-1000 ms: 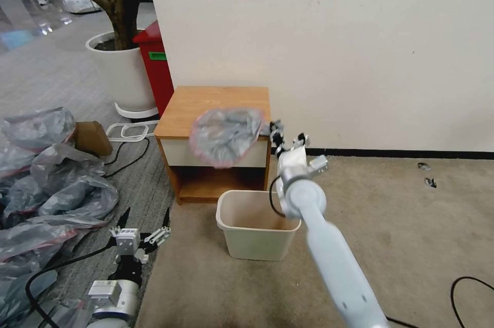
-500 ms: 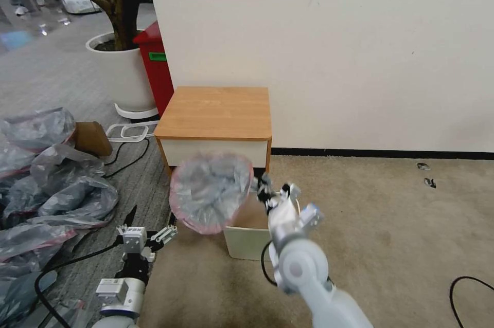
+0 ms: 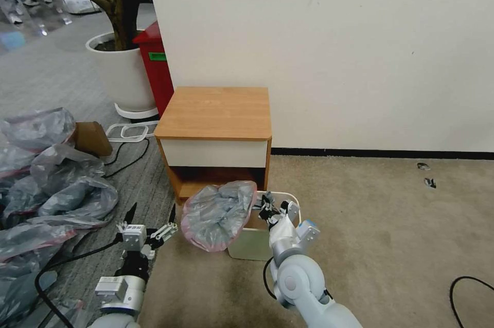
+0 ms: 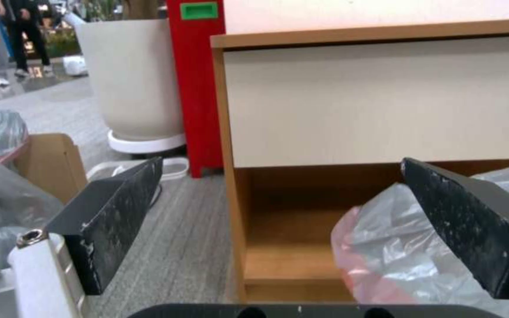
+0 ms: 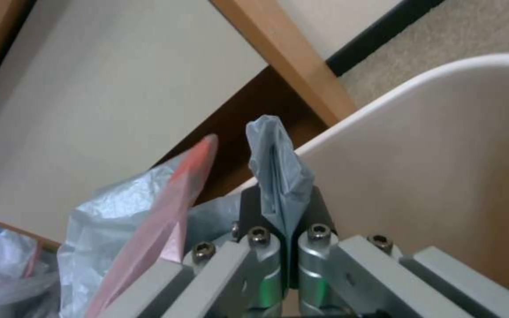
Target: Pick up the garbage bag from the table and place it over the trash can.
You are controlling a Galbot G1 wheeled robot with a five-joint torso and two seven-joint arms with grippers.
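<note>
The garbage bag [image 3: 218, 215], crinkly grey with a pinkish-red rim, hangs bunched over the near-left part of the cream trash can [image 3: 254, 248]. My right gripper [image 3: 268, 210] is shut on a fold of the bag [image 5: 281, 174] just above the can's rim [image 5: 437, 84]. The table [image 3: 216, 112] stands behind the can with a bare top. My left gripper [image 3: 149, 225] hovers low over the floor to the bag's left, open and holding nothing. In the left wrist view the bag [image 4: 384, 256] shows past one finger [image 4: 472, 225], in front of the table's lower shelf [image 4: 290, 260].
A heap of grey bags [image 3: 46, 184] and a cardboard box [image 3: 92, 138] lie on the floor at the left, with cables [image 3: 128, 153] near them. A red bin [image 3: 154, 66] and a white plant pot [image 3: 121, 71] stand beyond the table. Open carpet [image 3: 391, 225] lies to the right.
My right gripper has carried the bag down and toward me, from in front of the table's drawer to just above the trash can. The left arm has barely shifted.
</note>
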